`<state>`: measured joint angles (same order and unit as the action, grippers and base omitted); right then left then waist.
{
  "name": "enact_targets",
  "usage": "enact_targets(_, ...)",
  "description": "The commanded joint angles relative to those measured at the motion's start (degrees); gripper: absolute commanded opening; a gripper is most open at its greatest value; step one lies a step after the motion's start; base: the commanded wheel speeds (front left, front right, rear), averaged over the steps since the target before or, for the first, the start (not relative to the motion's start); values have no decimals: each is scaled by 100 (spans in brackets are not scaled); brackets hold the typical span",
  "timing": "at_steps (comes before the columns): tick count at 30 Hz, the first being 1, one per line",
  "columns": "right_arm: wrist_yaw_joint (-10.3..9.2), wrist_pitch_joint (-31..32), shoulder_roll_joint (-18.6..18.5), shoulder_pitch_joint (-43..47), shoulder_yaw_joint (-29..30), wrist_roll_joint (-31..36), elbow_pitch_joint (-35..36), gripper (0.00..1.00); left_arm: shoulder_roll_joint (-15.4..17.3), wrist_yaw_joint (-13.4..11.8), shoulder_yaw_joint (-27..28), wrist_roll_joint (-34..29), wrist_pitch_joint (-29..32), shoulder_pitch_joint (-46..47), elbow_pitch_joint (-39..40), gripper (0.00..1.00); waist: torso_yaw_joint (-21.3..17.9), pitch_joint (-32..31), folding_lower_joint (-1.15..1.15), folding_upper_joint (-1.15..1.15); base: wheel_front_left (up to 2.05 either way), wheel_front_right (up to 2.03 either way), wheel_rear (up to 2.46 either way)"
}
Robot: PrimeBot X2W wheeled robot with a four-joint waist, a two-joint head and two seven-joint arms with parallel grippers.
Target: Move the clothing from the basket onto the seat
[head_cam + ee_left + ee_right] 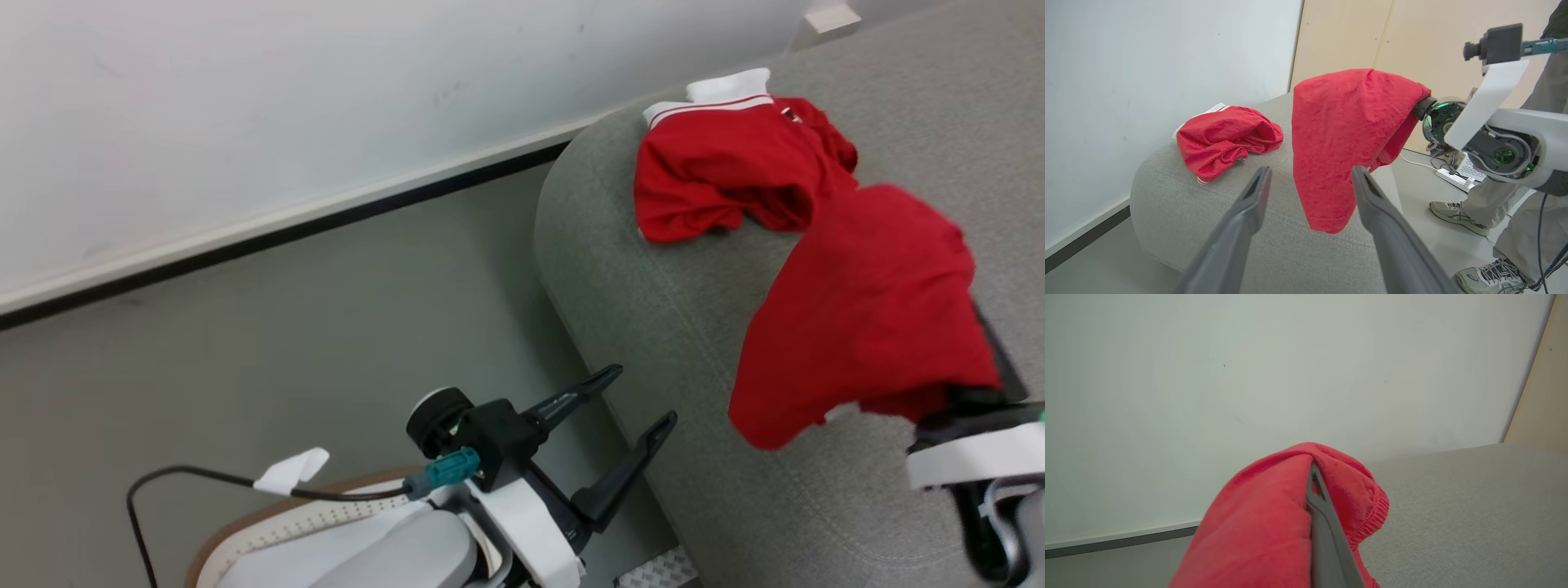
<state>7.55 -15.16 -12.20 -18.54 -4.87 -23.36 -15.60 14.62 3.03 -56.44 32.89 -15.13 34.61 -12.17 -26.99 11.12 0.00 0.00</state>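
One piece of clothing, red with a white collar (718,171), lies crumpled on the grey seat (653,310) near its far rounded edge, also in the left wrist view (1224,139). A second red piece of clothing (865,310) hangs over my right gripper (1312,473), which is shut on it above the seat (1453,506); the cloth hides most of the fingers. It dangles a little above the cushion (1208,212) as a red drape (1343,139). My left gripper (643,395) stands open and empty beside the seat, just above the basket (326,513).
A white wall with a dark baseboard (326,216) runs behind the seat. A person's legs and sneakers (1457,212) stand on the floor past the seat, near a white power strip (1453,177). A black cable (163,474) loops by the basket.
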Motion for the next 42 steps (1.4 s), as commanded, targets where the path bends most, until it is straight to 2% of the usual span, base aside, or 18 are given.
enact_targets(1, -13, 3, -132, -219, 219, -17, -34, 0, 27, 36, 1, -85, 8, 115, -15, 100, 161, 266, 0, 0, 0, 0, 0)
enact_targets(7, -13, 3, -306, -753, 785, -24, -174, 0, 199, 49, 18, -191, 155, 371, 56, 100, 456, 909, 0, 0, 0, 0, 0)
enact_targets(16, -13, 4, -779, -1606, 1693, 34, -616, 0, 508, -44, 166, -302, 426, 817, 391, 100, 959, 2152, 0, 0, 0, 0, 0)
enact_targets(19, -13, 30, -867, -1793, 1790, 150, -840, 0, 610, -82, 241, -328, 441, 907, 457, 100, 1044, 2443, 0, 0, 0, 0, 0)
enact_targets(24, -13, 387, -1005, -2112, 1779, 253, -1575, 0, 591, -58, 238, -383, 411, 1044, 465, 100, 1151, 2663, 0, 0, 0, 0, 0)
enact_targets(29, -13, 1336, -1148, -2260, 1292, 295, -2424, 0, 511, -34, 224, -378, 362, 1118, 384, 100, 1219, 2663, 0, 0, 0, 0, 0)
enact_targets(30, -14, 1586, -1174, -2270, 1155, 261, -2555, 7, 504, -31, 219, -369, 346, 1112, 362, 100, 1228, 2646, 0, 0, 0, 0, 0)
enact_targets(31, -13, 1779, -1203, -2302, 1038, 192, -2660, 9, 500, -29, 215, -360, 338, 1103, 338, 100, 1232, 2623, 0, 0, 0, 0, 0)
enact_targets(32, -13, 1907, -1235, -2322, 952, 105, -2731, 21, 499, -32, 217, -347, 328, 1094, 313, 100, 1233, 2601, 0, 0, 0, 0, 0)
enact_targets(33, -14, 1996, -1263, -2310, 883, 35, -2785, 39, 505, -35, 224, -334, 313, 1078, 284, 100, 1228, 2568, 0, 0, 0, 0, 0)
enact_targets(34, -14, 2075, -1301, -2296, 803, -18, -2835, 48, 507, -37, 225, -319, 297, 1053, 266, 100, 1223, 2534, 0, 0, 0, 0, 0)
enact_targets(35, -14, 2147, -1347, -2286, 736, -72, -2874, 99, 505, -40, 221, -307, 292, 1025, 248, 100, 1216, 2493, 0, 0, 0, 0, 0)
enact_targets(42, -13, 2370, -1569, -2044, 373, -337, -2833, 100, 451, -59, 275, -162, 156, 838, 69, 100, 1163, 1929, 0, 0, 0, 0, 0)
